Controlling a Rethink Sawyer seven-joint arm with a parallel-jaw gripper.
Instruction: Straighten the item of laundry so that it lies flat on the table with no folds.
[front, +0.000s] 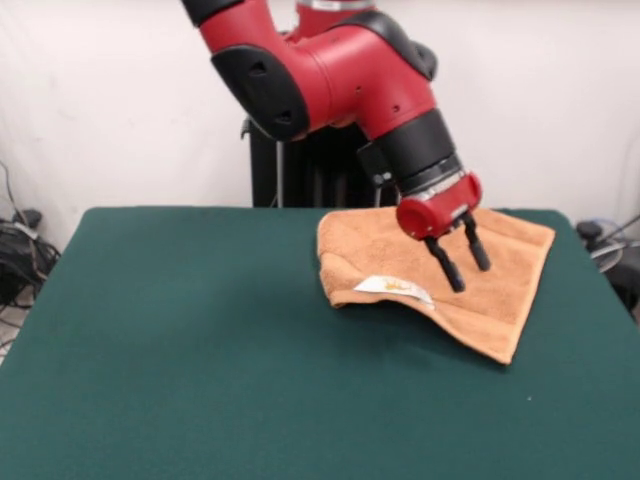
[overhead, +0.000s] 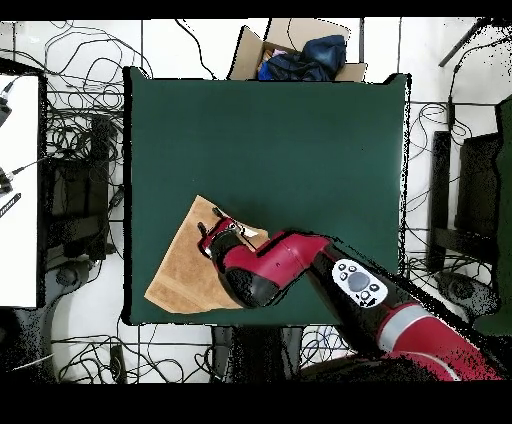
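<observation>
An orange-tan towel (front: 480, 290) lay on a dark green tabletop (front: 200, 350), near the edge closest to the robot and toward one corner. In the overhead view, a corner of the towel (overhead: 185, 270) lay just short of the tabletop's (overhead: 280, 140) edge. The towel was not flat: along one side its edge was folded over on itself, making a raised, rounded hump, and a small white tag (front: 395, 288) showed on the folded flap.

A red and black robot arm (front: 340, 70) reached down over the towel. Its tool (front: 466, 268) hung just above the cloth, its two black fingers (front: 445, 265) spread apart with nothing between them. Seen from above, the arm (overhead: 300, 265) covered part of the towel, and the tool (overhead: 217, 222) sat over the towel's upper edge.

The rest of the tabletop was bare green cloth. Off the tabletop, beyond its far edge, stood an open cardboard box (overhead: 300, 50) with dark blue fabric inside. Tangled cables (overhead: 85, 130) lay on the floor around it.
</observation>
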